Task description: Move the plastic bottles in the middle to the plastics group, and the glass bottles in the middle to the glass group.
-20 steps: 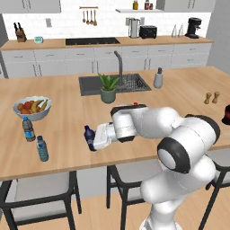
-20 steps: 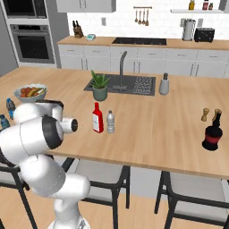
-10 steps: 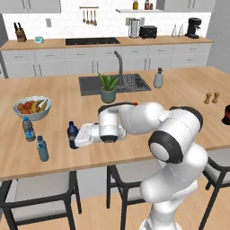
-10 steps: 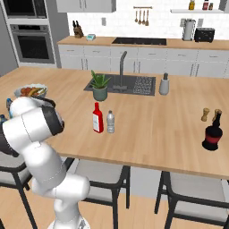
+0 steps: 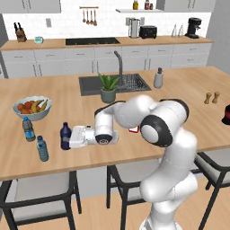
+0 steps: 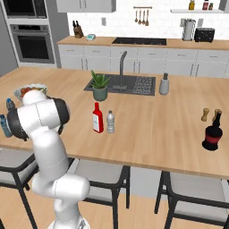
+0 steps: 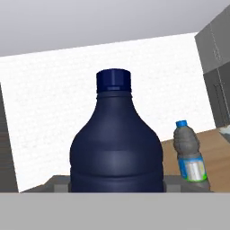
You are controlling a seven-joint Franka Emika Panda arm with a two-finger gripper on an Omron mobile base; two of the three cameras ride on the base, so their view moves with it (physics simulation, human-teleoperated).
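The navy plastic bottle (image 5: 65, 133) stands upright at the counter's left, with my gripper (image 5: 71, 137) shut on it from the right. It looms large in the hand view as the navy bottle (image 7: 114, 143). The two blue-labelled water bottles (image 5: 28, 129) (image 5: 42, 148) stand just left of it, and one water bottle (image 7: 191, 155) appears beside it in the hand view. The red glass bottle (image 6: 97, 118) and the clear greyish bottle (image 6: 110, 122) stand side by side mid-counter. I cannot tell whether the navy bottle touches the counter.
A fruit bowl (image 5: 31, 107) sits behind the water bottles. A potted plant (image 5: 108, 87) and the sink (image 5: 113, 83) lie mid-counter. A dark glass bottle (image 6: 212, 133) and two shakers (image 6: 205, 114) stand at the far right. Stools line the near edge.
My arm has swung left, carrying the navy bottle from the counter's middle to just beside the two water bottles. The red and clear bottles have stayed put.
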